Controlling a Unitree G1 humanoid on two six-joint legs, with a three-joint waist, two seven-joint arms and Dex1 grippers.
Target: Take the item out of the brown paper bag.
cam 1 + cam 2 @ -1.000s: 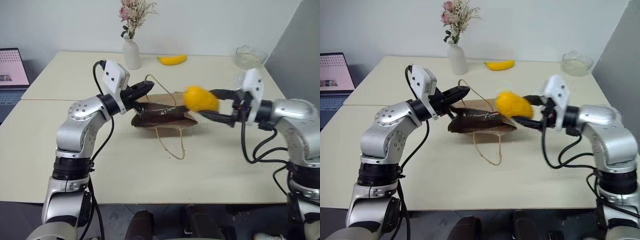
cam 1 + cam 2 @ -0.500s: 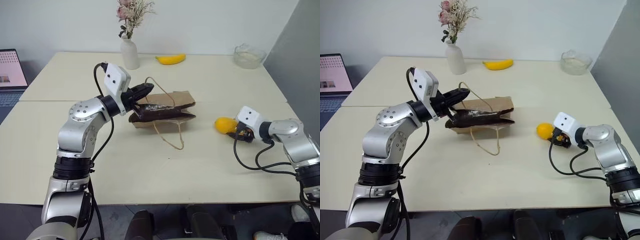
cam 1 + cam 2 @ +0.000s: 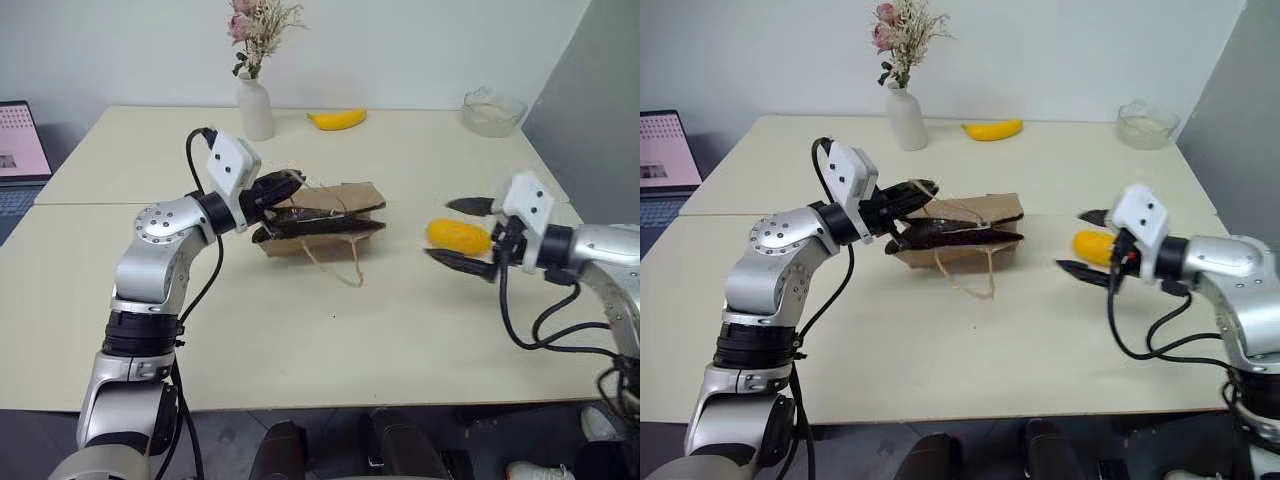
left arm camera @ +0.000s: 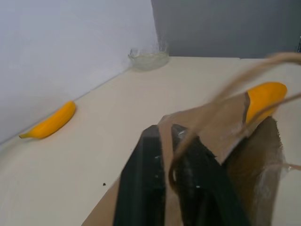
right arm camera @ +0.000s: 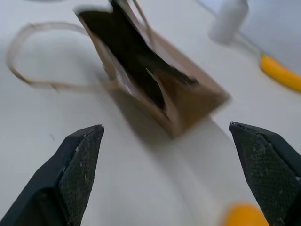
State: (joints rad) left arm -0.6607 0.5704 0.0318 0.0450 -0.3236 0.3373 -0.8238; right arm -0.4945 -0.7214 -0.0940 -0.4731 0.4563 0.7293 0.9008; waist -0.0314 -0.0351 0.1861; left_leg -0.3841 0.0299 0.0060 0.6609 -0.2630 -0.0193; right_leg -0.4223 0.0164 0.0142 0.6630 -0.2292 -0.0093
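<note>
You've got the item (image 3: 458,236) lying on the table (image 3: 400,330) well clear of the brown paper bag (image 3: 318,210), long axis roughly in line with the right tool's (image 3: 462,233) wide-spread fingers, while the left tool (image 3: 278,190) has the bag's cord handle at its barely parted fingers.
</note>
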